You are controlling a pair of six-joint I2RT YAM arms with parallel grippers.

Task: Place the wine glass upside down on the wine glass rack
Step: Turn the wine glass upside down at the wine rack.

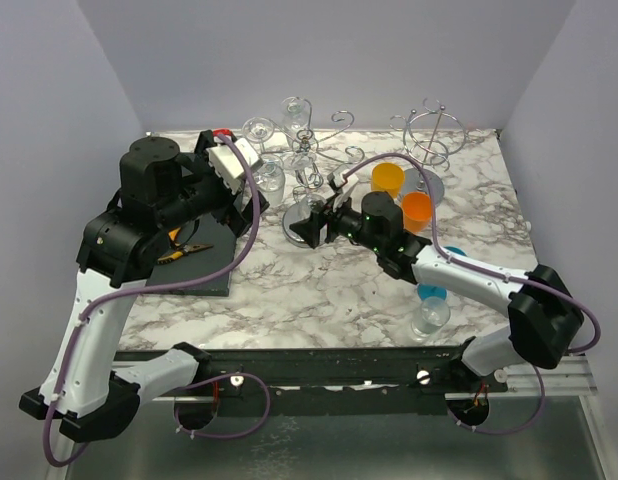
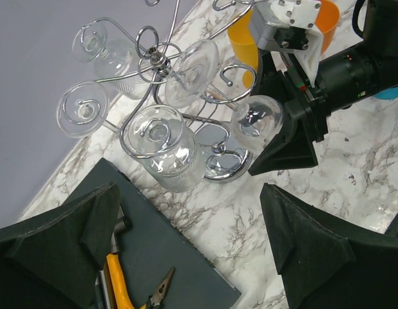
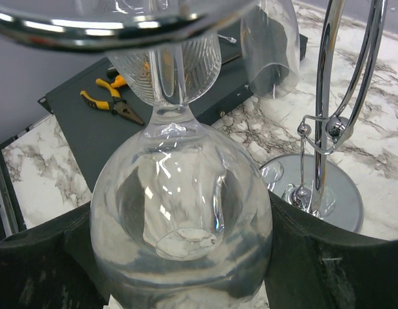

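The wine glass (image 3: 183, 225) hangs upside down, its round bowl filling the gap in my right gripper (image 3: 183, 270), which is shut on it. Its stem rises to the foot and a chrome loop at the top of the right wrist view. From the left wrist view the same glass (image 2: 257, 122) sits at the right side of the wine glass rack (image 2: 161, 61), just above the rack's round base. The rack (image 1: 304, 170) carries several other glasses, bowls down. My left gripper (image 2: 189, 190) stands wide open and holds nothing, hovering left of the rack over the edge of the dark mat.
A dark mat (image 1: 204, 270) with yellow-handled pliers (image 2: 122, 283) lies at the left. A second wire rack (image 1: 434, 135) stands back right, with two orange cups (image 1: 387, 178) before it. A blue cup (image 1: 429, 290) and a clear glass (image 1: 429, 315) stand by the right arm.
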